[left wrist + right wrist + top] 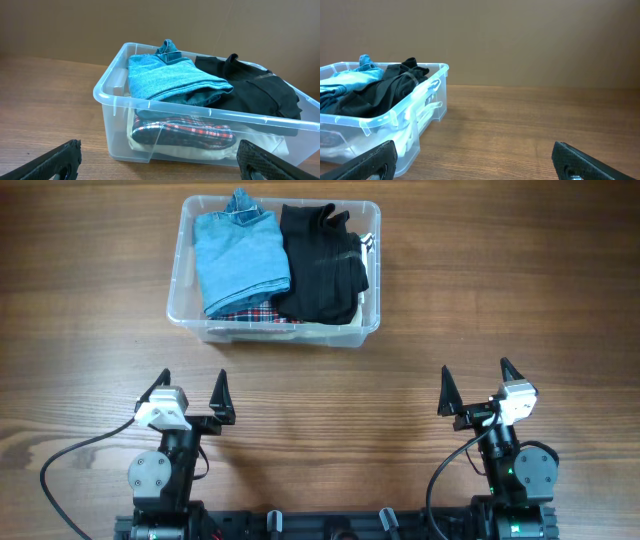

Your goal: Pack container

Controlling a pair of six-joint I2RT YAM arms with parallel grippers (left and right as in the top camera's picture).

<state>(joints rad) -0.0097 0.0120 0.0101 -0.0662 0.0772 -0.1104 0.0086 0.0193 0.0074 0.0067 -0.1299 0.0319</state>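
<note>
The clear plastic container (pixel 180 290) stands at the table's far centre. It holds a folded blue garment (pixel 238 255) on the left, a black garment (pixel 322 265) on the right and a red plaid piece (pixel 250 311) underneath. In the left wrist view the container (pixel 112 107) shows the blue garment (pixel 170 77), black garment (pixel 260 90) and plaid piece (pixel 185 131). My left gripper (pixel 192 392) is open and empty near the front edge, well short of the tub. My right gripper (pixel 477 388) is open and empty at the front right. The right wrist view shows the container (pixel 395 120) at its left.
The wooden table (pixel 90 360) surrounds the container. A black cable (pixel 75 452) curls beside the left arm base. A brown wall (pixel 520 40) stands behind the table.
</note>
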